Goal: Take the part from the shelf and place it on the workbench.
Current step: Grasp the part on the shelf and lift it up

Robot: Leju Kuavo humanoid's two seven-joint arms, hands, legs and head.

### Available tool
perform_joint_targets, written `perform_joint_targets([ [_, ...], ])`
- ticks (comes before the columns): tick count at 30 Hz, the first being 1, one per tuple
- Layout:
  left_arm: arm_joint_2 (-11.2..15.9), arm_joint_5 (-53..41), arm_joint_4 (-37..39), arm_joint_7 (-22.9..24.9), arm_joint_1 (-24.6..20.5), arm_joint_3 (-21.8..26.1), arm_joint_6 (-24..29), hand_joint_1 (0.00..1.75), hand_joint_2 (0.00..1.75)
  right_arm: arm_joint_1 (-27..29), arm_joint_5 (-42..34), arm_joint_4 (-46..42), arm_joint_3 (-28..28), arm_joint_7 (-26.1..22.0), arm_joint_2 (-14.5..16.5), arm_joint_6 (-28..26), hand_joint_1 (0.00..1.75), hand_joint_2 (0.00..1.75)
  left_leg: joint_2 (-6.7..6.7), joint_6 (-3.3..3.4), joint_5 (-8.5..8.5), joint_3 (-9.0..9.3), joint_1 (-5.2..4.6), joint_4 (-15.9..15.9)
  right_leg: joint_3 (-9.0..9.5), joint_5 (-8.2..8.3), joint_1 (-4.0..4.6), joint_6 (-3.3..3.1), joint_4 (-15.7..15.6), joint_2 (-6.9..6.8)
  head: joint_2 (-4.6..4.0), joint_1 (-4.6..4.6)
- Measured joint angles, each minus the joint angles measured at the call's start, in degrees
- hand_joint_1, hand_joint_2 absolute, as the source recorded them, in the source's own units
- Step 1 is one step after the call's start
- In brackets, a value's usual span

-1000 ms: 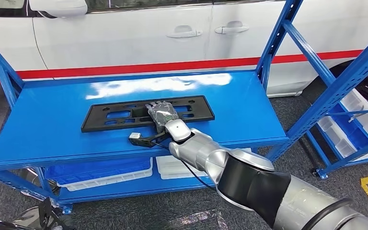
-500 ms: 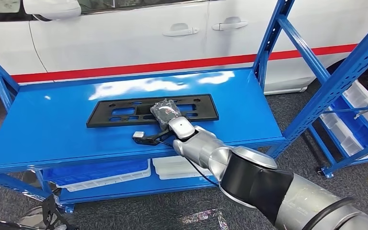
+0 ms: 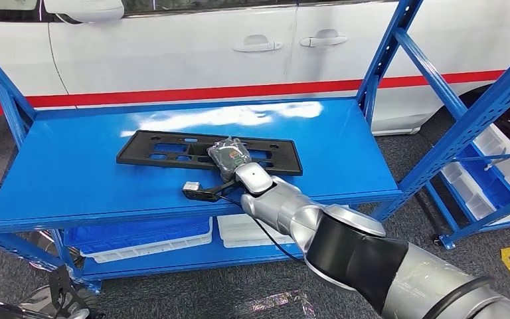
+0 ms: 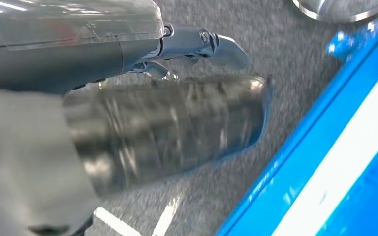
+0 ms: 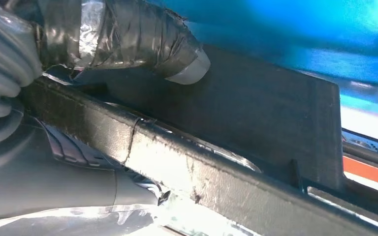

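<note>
A long flat black plastic part [image 3: 166, 147] with several cut-outs lies across the middle of the blue shelf top [image 3: 66, 179]. My right hand [image 3: 229, 154] holds it near its middle, my silver arm reaching in from the lower right. In the right wrist view the taped thumb [image 5: 142, 39] is on the part's lower side while the other fingers lie over its top. My left hand [image 4: 167, 128] hangs over grey floor beside a blue shelf edge [image 4: 295, 167], holding nothing.
A white car [image 3: 172, 46] with a red stripe stands close behind the shelf. Blue uprights [image 3: 382, 60] rise at the shelf's corners. Blue and white bins [image 3: 146, 236] sit on the lower level. Another blue rack with bins [image 3: 491, 166] stands at the right.
The black part has turned on the shelf under my right hand: its left end has swung toward the car, its right end toward me. The view has shifted a little.
</note>
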Motion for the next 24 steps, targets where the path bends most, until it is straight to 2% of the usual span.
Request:
perform_joint_targets([
  [1,-0.01,0.11,0.00,-0.18,0.03,0.00,-0.54,0.00,1.75,-0.04,-0.01,-0.05,-0.16,-0.28,0.01,-0.48,1.75,1.75,-0.04,0.00,-0.03,0.06,0.01,0.02,0.75,1.42,-0.02,-0.06,-1.79,-0.01,0.00,0.00],
  [3,-0.06,-0.06,0.00,-0.43,0.00,-0.01,-1.03,0.00,1.75,-0.30,-0.08,-0.39,-0.56,-1.24,0.03,-2.93,1.75,1.75,-0.12,-0.09,-0.14,0.18,0.03,0.05,3.87,4.78,-0.04,-0.37,-8.61,-0.01,0.00,0.00],
  [5,-0.12,-0.34,0.00,-0.49,-0.08,-0.15,-1.16,0.00,1.75,-0.88,-0.45,-1.17,-1.25,-3.19,0.14,-7.48,1.75,1.75,-0.14,-0.40,-0.19,-0.12,-0.20,0.16,6.36,6.36,0.16,-0.78,-13.97,0.04,0.01,0.03],
  [8,-0.13,-0.22,0.00,-0.08,0.05,-0.81,-1.25,0.00,1.75,-1.87,-0.06,-4.13,-3.44,-8.09,0.62,-12.47,1.75,1.75,-0.05,-1.21,0.16,-0.67,-0.36,0.02,6.49,6.37,0.37,-1.33,-15.14,0.21,0.02,0.07],
  [10,0.01,0.12,0.01,0.07,0.16,-1.16,-0.70,0.00,1.75,-1.83,-0.86,-8.43,-6.34,-12.57,1.20,-13.27,1.75,1.75,0.00,-1.80,-0.72,-1.11,-0.29,0.86,6.59,6.64,0.12,-1.89,-15.54,0.22,0.01,0.04],
  [11,0.14,0.34,0.02,0.02,0.19,-1.27,-0.35,0.00,1.75,-1.71,-2.56,-11.07,-7.87,-14.18,1.53,-13.26,1.75,1.75,0.02,-2.05,-1.93,-1.86,-0.26,2.62,6.71,6.75,-0.01,-2.16,-15.78,0.18,0.01,0.01],
  [14,0.55,0.73,0.14,0.06,0.58,-1.92,0.28,0.00,1.75,-1.27,-10.78,-20.11,-11.30,-15.44,2.07,-12.91,1.75,1.75,0.03,-2.56,-6.73,-6.10,-0.16,12.25,6.75,6.80,0.17,-2.77,-15.61,-0.17,0.00,-0.02],
  [15,0.73,0.82,0.21,0.14,0.86,-2.21,0.34,0.00,1.75,-0.98,-13.66,-23.08,-12.15,-15.38,2.06,-12.58,1.75,1.75,0.03,-2.63,-7.23,-6.97,-0.15,14.30,6.72,6.77,0.25,-2.95,-15.42,-0.29,0.01,-0.02],
  [16,0.99,0.97,0.27,0.20,1.13,-2.42,0.26,0.00,1.75,-0.52,-16.50,-25.88,-12.86,-15.28,1.99,-12.03,1.75,1.75,0.04,-2.64,-6.65,-6.90,-0.15,14.40,6.69,6.68,0.30,-3.06,-15.23,-0.32,0.01,-0.02],
  [17,1.31,1.13,0.33,0.22,1.33,-2.56,0.06,0.00,1.75,0.17,-19.40,-28.70,-13.34,-15.20,1.86,-11.23,1.75,1.75,0.04,-2.57,-5.16,-5.88,-0.15,12.55,6.65,6.59,0.33,-3.13,-15.05,-0.32,0.00,-0.02],
  [18,1.65,1.31,0.36,0.19,1.42,-2.60,-0.24,0.00,1.75,1.03,-22.25,-31.71,-13.61,-15.24,1.66,-10.19,1.75,1.75,0.03,-2.40,-3.26,-4.18,-0.15,9.22,6.56,6.51,0.34,-3.15,-14.83,-0.23,0.01,-0.02],
  [20,2.33,1.64,0.38,0.06,1.31,-2.61,-1.00,0.00,1.75,2.60,-27.56,-37.74,-13.84,-15.80,1.25,-7.90,1.75,1.75,-0.06,-1.89,-1.05,-1.06,-0.38,3.21,6.03,6.50,0.44,-3.00,-14.36,0.11,0.00,0.01],
  [21,2.64,1.77,0.39,0.02,1.22,-2.61,-1.33,0.00,1.75,3.25,-29.93,-40.64,-13.94,-16.29,1.07,-6.86,1.75,1.75,-0.11,-1.63,-0.75,-0.41,-0.54,1.71,5.67,6.61,0.45,-2.78,-14.18,0.27,0.01,0.01],
  [23,3.07,1.90,0.43,0.03,1.22,-2.63,-1.94,0.00,1.75,4.69,-33.73,-46.02,-14.21,-17.44,0.58,-5.41,1.75,1.75,-0.18,-1.15,-0.61,-0.52,-0.74,1.10,5.18,7.00,0.47,-2.21,-14.12,0.44,0.01,0.03],
  [24,3.22,1.90,0.44,0.03,1.32,-2.64,-2.21,0.00,1.75,5.49,-34.91,-48.69,-14.34,-18.05,0.20,-5.01,1.75,1.75,-0.13,-0.85,-0.32,-0.62,-0.53,0.92,5.04,6.97,0.46,-1.89,-14.11,0.41,0.01,0.02],
])
